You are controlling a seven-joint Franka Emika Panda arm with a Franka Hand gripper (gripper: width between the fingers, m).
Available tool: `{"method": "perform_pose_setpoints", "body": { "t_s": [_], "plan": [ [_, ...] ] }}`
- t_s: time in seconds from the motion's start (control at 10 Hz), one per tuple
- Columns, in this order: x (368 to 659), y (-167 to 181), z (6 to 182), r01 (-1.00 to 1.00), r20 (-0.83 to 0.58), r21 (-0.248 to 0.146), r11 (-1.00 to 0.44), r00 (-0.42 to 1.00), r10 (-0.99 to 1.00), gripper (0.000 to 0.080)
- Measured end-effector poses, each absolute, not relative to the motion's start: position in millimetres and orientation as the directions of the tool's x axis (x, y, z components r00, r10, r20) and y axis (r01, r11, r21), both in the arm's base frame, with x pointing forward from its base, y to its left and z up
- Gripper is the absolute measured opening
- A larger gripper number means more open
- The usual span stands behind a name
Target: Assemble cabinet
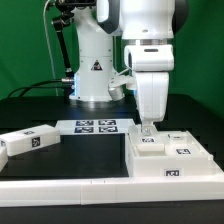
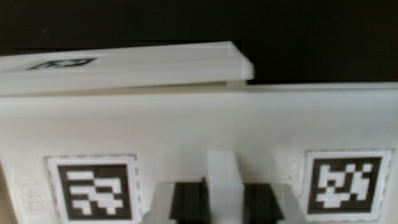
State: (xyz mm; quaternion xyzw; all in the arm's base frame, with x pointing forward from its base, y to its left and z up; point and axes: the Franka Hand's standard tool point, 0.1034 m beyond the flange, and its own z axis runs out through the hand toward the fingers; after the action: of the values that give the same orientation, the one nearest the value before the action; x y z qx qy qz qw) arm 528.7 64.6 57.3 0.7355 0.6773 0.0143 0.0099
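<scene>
Cabinet (image 1: 170, 158) lies flat on black table (image 1: 70, 165), near front at exterior view's right. Recessed compartments face up, left one holding a white tagged piece being set in. Loose white panel (image 1: 30, 141) lies well apart at exterior view's left, seemingly not yet fitted. Marker board (image 1: 95, 126) sits further back, between the two. Gripper (image 1: 148, 127) is down at cabinet's rear edge. Dark fingers (image 2: 187, 200) set narrow, either side of thin white rib, probably to slide cabinet's left door into place. Rib is clamped.
</scene>
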Motion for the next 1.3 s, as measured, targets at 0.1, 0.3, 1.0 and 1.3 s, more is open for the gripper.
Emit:
{"method": "perform_pose_setpoints", "body": {
  "t_s": [0.1,0.3,1.0,1.3],
  "plan": [
    [537,64,57.7,0.996,0.011,0.042,-0.084,0.083,0.996,0.0070],
    [554,63,58.5,0.996,0.014,0.051,-0.074,0.073,0.997,0.0070],
    [579,64,57.3,0.997,0.003,0.025,-0.073,0.073,0.997,0.0158],
    [574,64,70.3,0.997,-0.005,0.036,-0.065,0.065,0.998,0.0586]
  ]
}}
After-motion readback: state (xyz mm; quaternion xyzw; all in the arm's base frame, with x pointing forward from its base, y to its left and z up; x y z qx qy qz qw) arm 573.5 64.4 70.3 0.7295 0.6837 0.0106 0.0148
